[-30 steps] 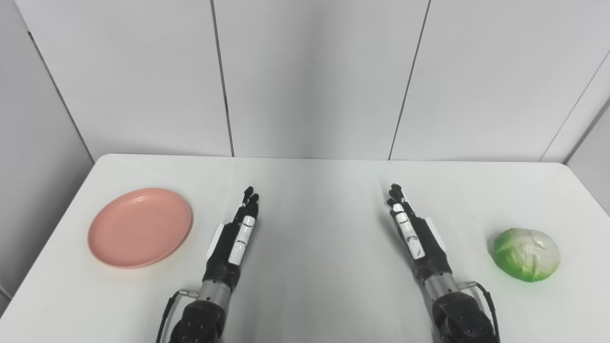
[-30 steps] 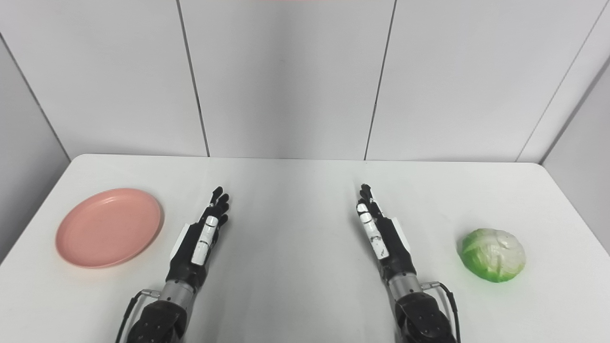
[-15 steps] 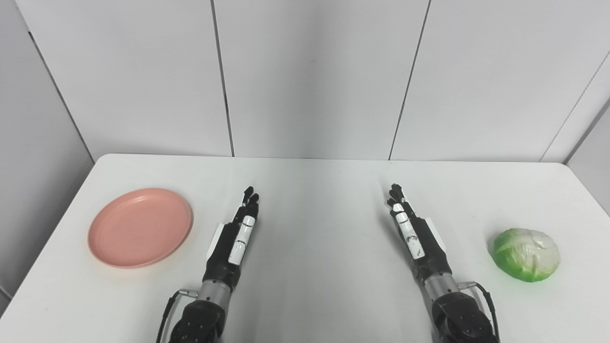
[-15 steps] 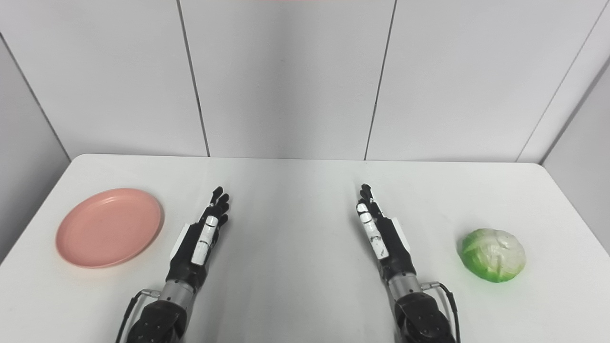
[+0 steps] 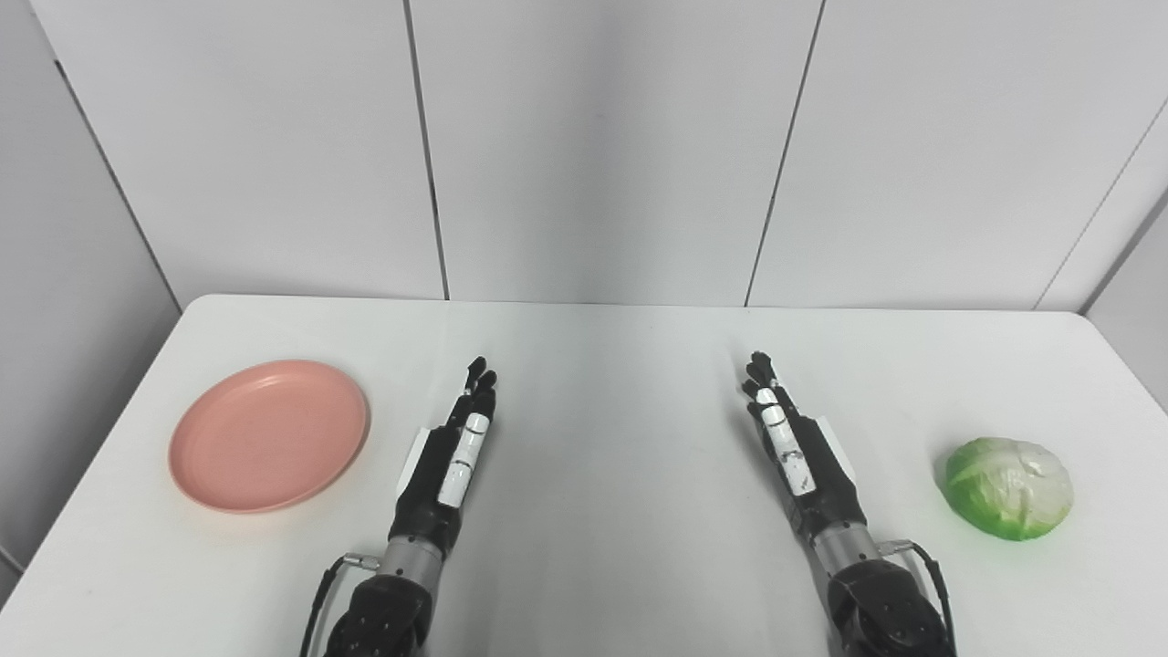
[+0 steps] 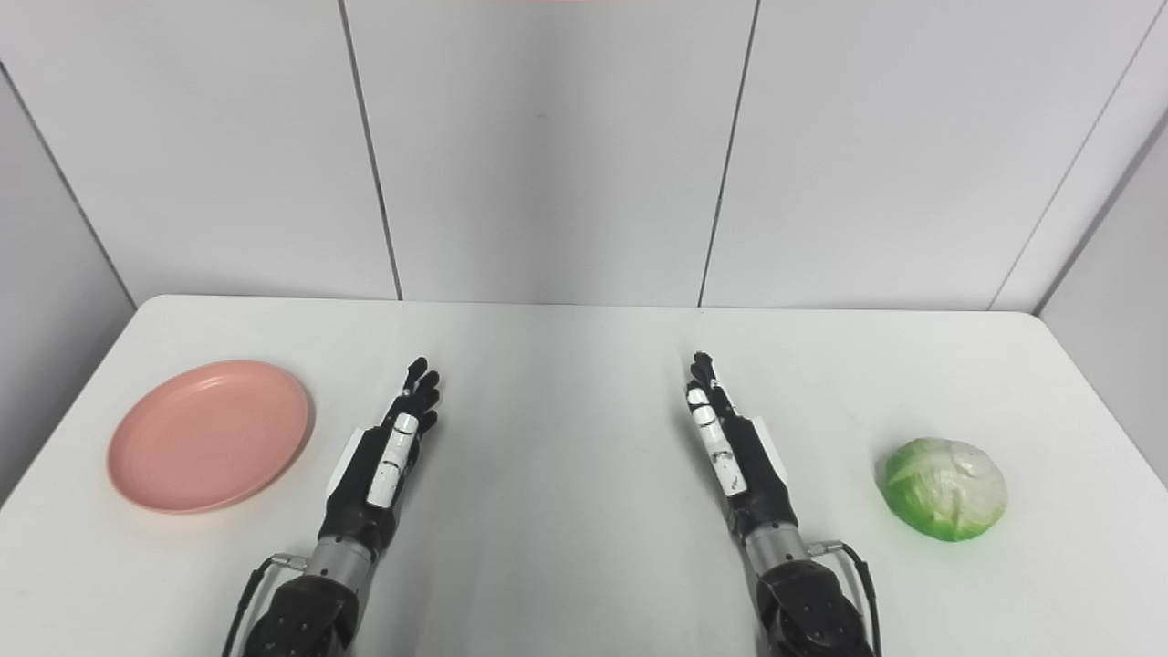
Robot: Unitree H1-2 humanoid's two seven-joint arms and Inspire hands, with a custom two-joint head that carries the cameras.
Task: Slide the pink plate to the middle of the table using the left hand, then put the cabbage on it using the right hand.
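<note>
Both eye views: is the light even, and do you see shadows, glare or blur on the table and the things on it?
Left eye view: soft, even light; the pink plate and cabbage are sharp, with only faint shadows beside them. Right eye view: the white table shows a pale sheen near its middle, no hard glare; the left hand and right hand are in focus, without motion blur.

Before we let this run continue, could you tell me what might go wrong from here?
Two risks stand out. The pink plate lies near the table left edge, so a misjudged push by the open left hand could send it off. The cabbage is rounded and sits near the right edge; a partial grasp by the open right hand might roll it away.
</note>
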